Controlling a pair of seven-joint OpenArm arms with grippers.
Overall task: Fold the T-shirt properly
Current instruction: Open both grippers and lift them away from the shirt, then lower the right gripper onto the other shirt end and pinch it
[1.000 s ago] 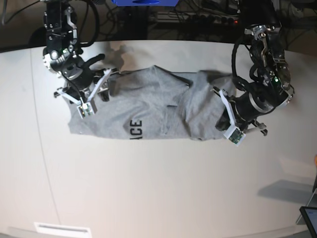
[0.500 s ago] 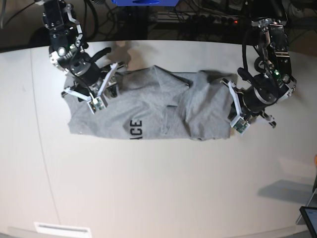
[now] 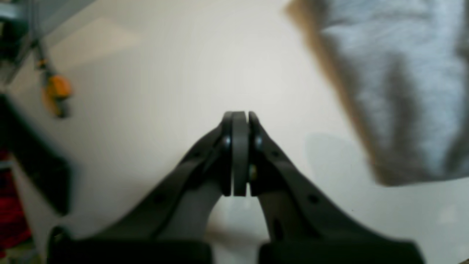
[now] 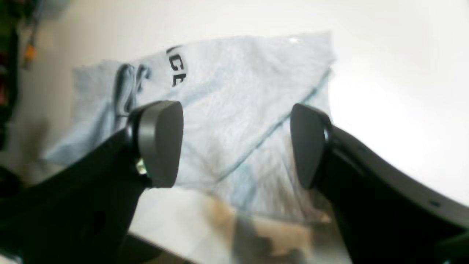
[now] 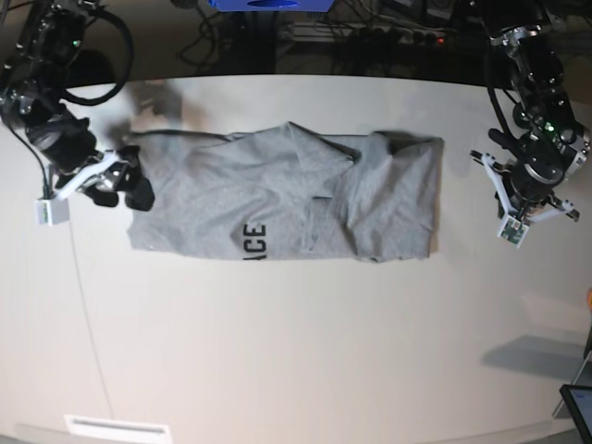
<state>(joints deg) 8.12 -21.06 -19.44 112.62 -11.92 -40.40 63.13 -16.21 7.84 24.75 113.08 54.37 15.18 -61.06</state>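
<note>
Grey T-shirt [image 5: 287, 199] lies lengthwise between both arms (a partly folded strip), right gripper [image 4: 234, 146] spread wide at its edge, nearer; left gripper [image 3: 240, 154] clenched empty.

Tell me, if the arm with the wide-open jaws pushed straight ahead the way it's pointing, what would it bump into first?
Most likely the T-shirt. The right gripper points at the grey cloth, which fills the gap between its open jaws in the wrist view. Depth is unclear, so it may meet the table at the shirt's near edge first.

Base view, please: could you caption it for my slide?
Grey T-shirt lies roughly folded on the table, both pincers drawn back, left, right.
</note>
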